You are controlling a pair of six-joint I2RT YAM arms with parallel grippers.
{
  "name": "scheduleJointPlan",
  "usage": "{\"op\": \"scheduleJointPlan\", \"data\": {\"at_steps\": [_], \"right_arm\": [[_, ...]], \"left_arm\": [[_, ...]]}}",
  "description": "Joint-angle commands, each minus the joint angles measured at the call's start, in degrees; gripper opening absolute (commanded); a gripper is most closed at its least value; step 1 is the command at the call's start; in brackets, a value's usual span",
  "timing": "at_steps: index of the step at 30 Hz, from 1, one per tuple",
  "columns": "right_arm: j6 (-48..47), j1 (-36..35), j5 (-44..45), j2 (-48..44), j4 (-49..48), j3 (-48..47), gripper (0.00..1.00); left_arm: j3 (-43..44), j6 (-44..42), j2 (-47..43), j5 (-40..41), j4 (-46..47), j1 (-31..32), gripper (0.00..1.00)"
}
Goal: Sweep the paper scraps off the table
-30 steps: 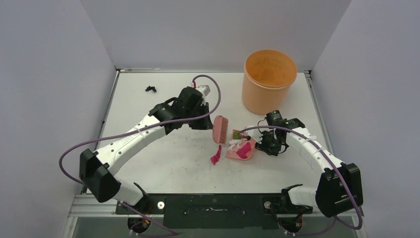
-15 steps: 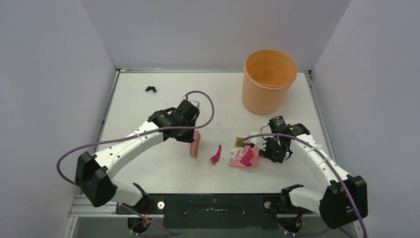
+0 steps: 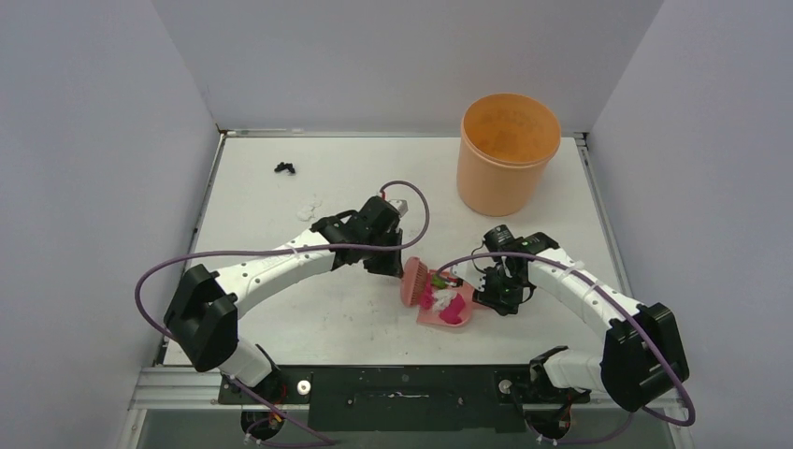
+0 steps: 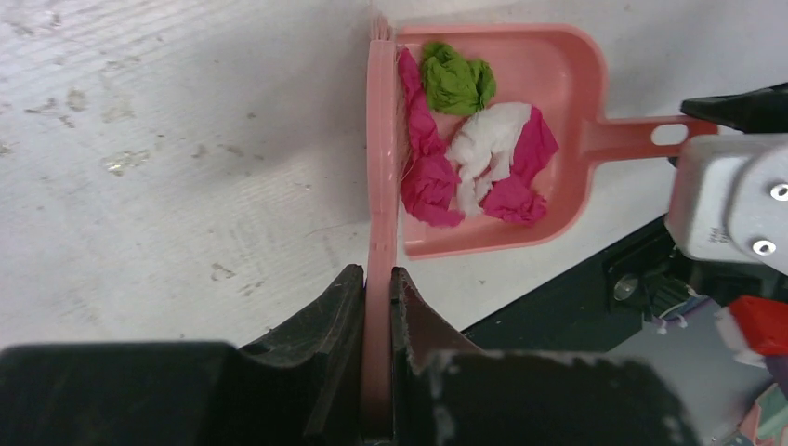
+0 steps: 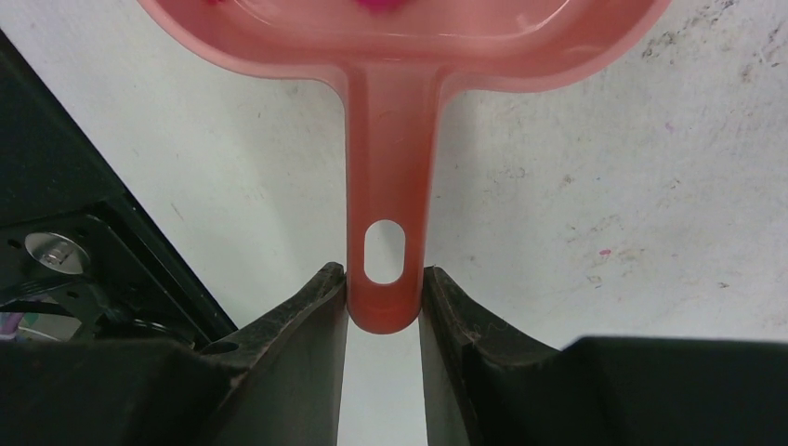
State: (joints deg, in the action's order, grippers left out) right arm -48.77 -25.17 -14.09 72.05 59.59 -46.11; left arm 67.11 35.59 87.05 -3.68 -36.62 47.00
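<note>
Paper scraps [image 4: 465, 158] in magenta, white and green lie heaped in the pink dustpan [image 4: 567, 139] toward the near edge of the tabletop [image 3: 346, 318]. There we see the right hand [image 5: 383, 279] clenched on the pan's handle and the left hand [image 4: 376, 276] clenched on the pink brush [image 4: 379, 139], which stands against the pan's open lip. Farther back, a black scrap [image 3: 284, 168] lies alone near the far left corner, and an orange bucket [image 3: 508, 150] stands by the far right corner.

The pink brush [image 3: 411, 281] stands against the dustpan [image 3: 432, 320] holding paper scraps [image 3: 454, 312].
</note>
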Motion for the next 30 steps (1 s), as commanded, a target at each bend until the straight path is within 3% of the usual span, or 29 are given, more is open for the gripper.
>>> {"op": "scheduleJointPlan", "data": {"at_steps": [1, 10, 15, 30], "right_arm": [[3.6, -1.0, -0.9, 0.9, -4.4, 0.1, 0.05], [4.0, -0.6, -2.4, -0.2, -5.7, 0.5, 0.05], [2.8, 1.9, -6.9, -1.9, -5.4, 0.2, 0.05], [3.8, 2.8, -8.8, -2.1, -8.5, 0.4, 0.05]], "left_arm": [[2.3, 3.2, 1.7, -3.8, 5.2, 2.7, 0.00], [11.0, -0.5, 1.0, 4.9, -4.8, 3.5, 0.00], [11.5, -2.0, -0.5, 6.6, -6.7, 3.5, 0.00], [14.1, -4.5, -6.0, 13.5, -11.4, 3.0, 0.00]]}}
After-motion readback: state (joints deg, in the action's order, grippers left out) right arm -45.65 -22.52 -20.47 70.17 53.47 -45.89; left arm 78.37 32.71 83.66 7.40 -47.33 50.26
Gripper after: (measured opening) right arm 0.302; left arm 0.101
